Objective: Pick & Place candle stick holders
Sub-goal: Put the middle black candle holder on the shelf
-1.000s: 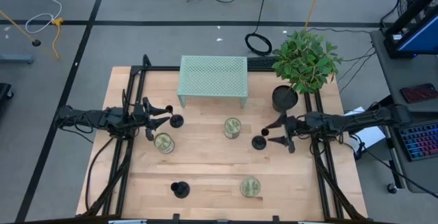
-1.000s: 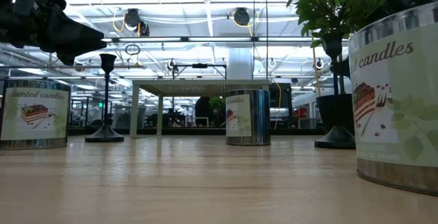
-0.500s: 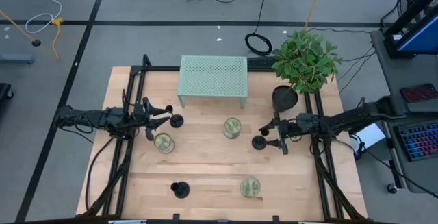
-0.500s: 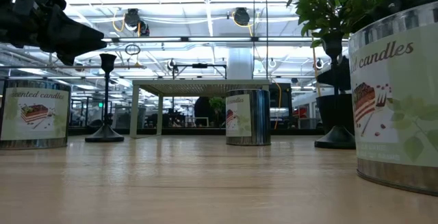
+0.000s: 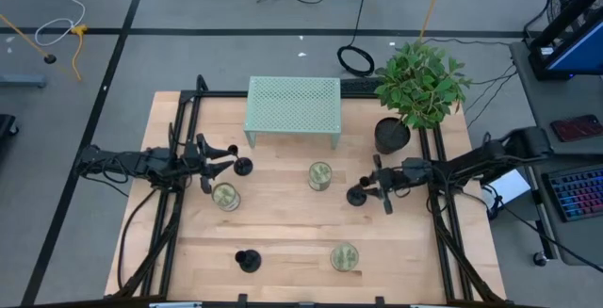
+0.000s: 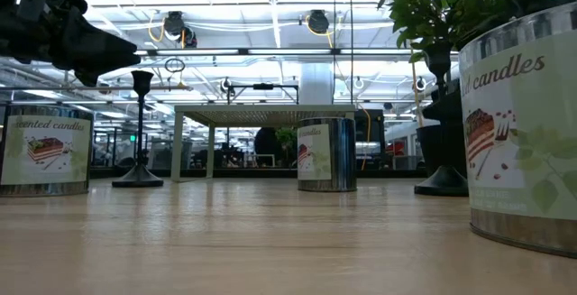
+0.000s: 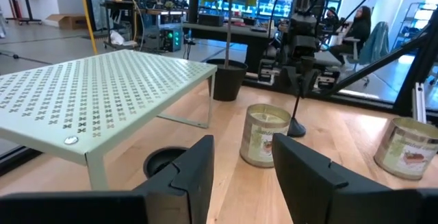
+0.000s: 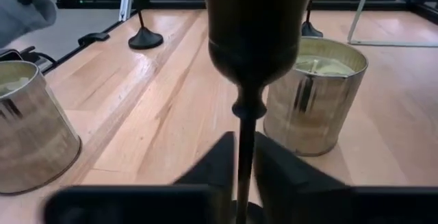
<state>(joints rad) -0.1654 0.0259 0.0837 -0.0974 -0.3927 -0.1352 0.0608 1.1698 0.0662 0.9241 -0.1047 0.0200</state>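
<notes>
Three black candle stick holders stand on their round bases on the wooden table. One holder (image 5: 356, 196) is at the right, and my right gripper (image 5: 370, 193) is shut on its stem; its cup (image 8: 256, 32) fills the right wrist view. A second holder (image 5: 244, 167) stands just beyond my left gripper (image 5: 222, 162), which is open and touches nothing; a round black part of this holder (image 7: 166, 162) shows ahead of the fingers. The third holder (image 5: 248, 261) stands near the front edge. My right gripper pinches the holder's thin stem (image 8: 241, 125) between its two fingers, below the cup. The fingers come level from the table's right side and lie across the stem. The holder stands upright, its base (image 6: 442, 182) on the table.
A pale-green mesh shelf (image 5: 293, 110) stands at the back. Three candle jars stand about: one (image 5: 225, 196) by the left gripper, one (image 5: 320, 176) in the middle, one (image 5: 345, 257) at the front. A potted plant (image 5: 392, 136) stands at the back right.
My right gripper has gone toward the table's left edge, up to the right holder, and now has the stem between its fingers. The holder stays where it was.
</notes>
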